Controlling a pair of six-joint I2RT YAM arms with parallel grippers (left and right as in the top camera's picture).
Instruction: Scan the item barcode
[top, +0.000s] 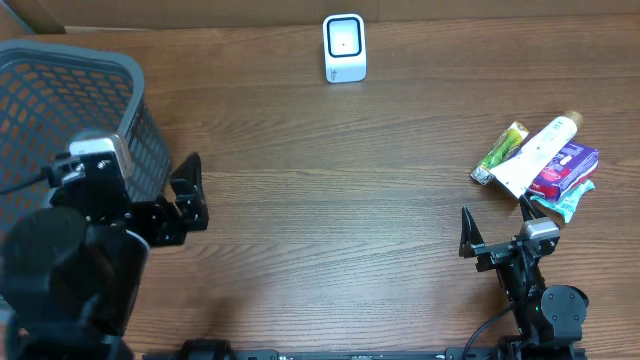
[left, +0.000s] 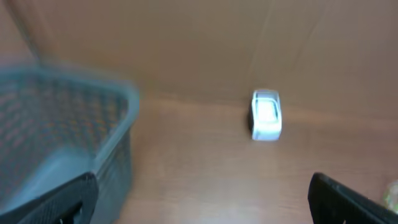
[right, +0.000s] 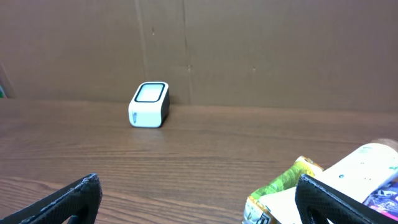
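A small white scanner (top: 345, 48) with a glass face stands at the back middle of the wooden table, also seen in the left wrist view (left: 266, 115) and the right wrist view (right: 150, 104). The items lie in a pile at the right: a green-yellow packet (top: 500, 152) (right: 287, 180), a white tube (top: 540, 152) (right: 367, 165), a purple packet (top: 568, 168) and a teal wrapper (top: 572, 200). My right gripper (top: 495, 215) (right: 199, 186) is open and empty, just in front of the pile. My left gripper (top: 198, 190) (left: 202, 186) is open and empty beside the basket.
A grey mesh basket (top: 150, 130) (left: 118, 124) stands at the far left, right next to the left arm. A brown cardboard wall (right: 249, 50) runs along the back of the table behind the scanner.
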